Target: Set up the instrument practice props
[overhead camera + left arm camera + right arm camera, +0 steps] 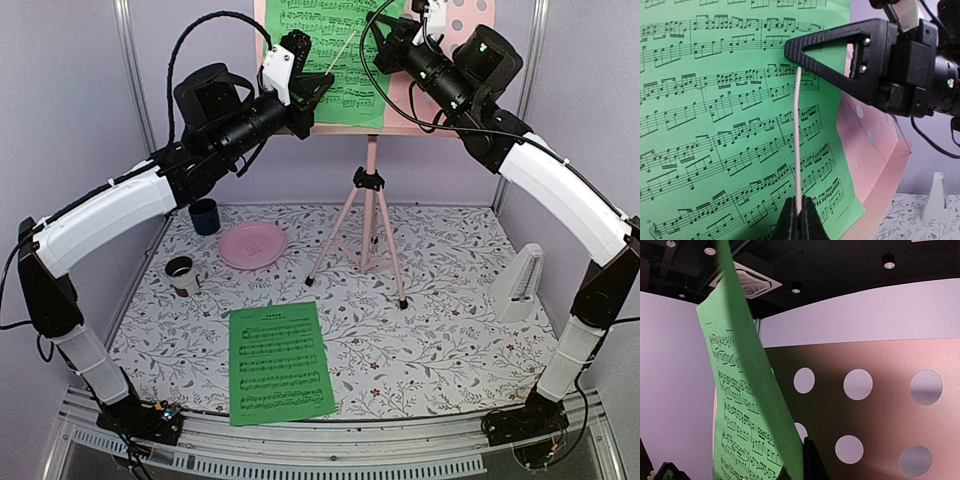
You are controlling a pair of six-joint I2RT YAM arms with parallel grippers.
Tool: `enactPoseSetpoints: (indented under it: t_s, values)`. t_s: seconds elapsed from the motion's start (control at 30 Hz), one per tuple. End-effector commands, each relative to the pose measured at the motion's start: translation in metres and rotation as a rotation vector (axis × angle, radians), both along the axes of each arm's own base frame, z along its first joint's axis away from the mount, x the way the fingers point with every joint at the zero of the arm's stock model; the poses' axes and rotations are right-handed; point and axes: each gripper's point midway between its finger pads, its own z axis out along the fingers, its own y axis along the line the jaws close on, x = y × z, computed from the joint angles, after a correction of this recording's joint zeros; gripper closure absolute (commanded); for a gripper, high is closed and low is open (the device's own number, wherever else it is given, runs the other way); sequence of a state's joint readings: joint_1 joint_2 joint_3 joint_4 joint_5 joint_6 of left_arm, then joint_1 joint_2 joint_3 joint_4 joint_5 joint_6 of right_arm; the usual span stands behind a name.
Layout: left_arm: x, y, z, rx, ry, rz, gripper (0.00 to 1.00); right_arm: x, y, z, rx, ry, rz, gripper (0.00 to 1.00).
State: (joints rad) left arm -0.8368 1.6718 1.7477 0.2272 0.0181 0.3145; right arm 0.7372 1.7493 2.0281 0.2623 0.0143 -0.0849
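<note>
The pink tripod music stand (368,215) stands mid-table, its perforated desk (462,20) up at the back. One green sheet-music page (330,60) stands on the desk, and a second page (280,362) lies flat near the front. My left gripper (316,88) is shut on a thin pale stick (342,52) that points up across the page; in the left wrist view the stick (798,140) rises from the closed jaws of the left gripper (801,220). My right gripper (385,45) pinches the upright page's right edge (750,405) against the desk (880,390). The white pyramid metronome (520,285) stands at the right.
A pink plate (252,245), a dark blue cup (204,215) and a brown-and-white cup (181,275) sit at the left of the floral mat. The stand's legs spread around (360,265). Walls and frame posts close in the back and sides.
</note>
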Motion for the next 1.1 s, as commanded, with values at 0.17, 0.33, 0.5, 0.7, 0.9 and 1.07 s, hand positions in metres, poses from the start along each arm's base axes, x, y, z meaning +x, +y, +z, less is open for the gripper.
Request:
enactPoseSetpoints:
  t_s: [0.17,0.33,0.5,0.7,0.9,1.07]
  values:
    - [-0.011,0.009,0.038,-0.084,-0.102,-0.01,1.0,0.002,0.015,-0.004,-0.025,0.003,0.072,1.0]
    - [-0.01,0.009,0.037,-0.084,-0.098,-0.002,1.0,0.003,0.016,-0.004,-0.052,-0.008,0.056,1.0]
    - [-0.009,0.01,0.036,-0.085,-0.092,0.011,0.88,0.005,0.015,-0.004,-0.067,-0.018,0.033,1.0]
    - [-0.017,0.012,0.039,-0.077,-0.101,0.027,0.57,0.008,0.014,-0.001,-0.069,-0.029,0.009,1.0]
    - [-0.032,0.018,0.04,-0.087,-0.095,0.033,0.39,0.01,0.012,0.004,-0.068,-0.045,-0.014,1.0]
    - [-0.04,0.027,0.033,-0.092,-0.038,0.04,0.35,0.01,0.01,0.005,-0.073,-0.051,-0.034,0.83]
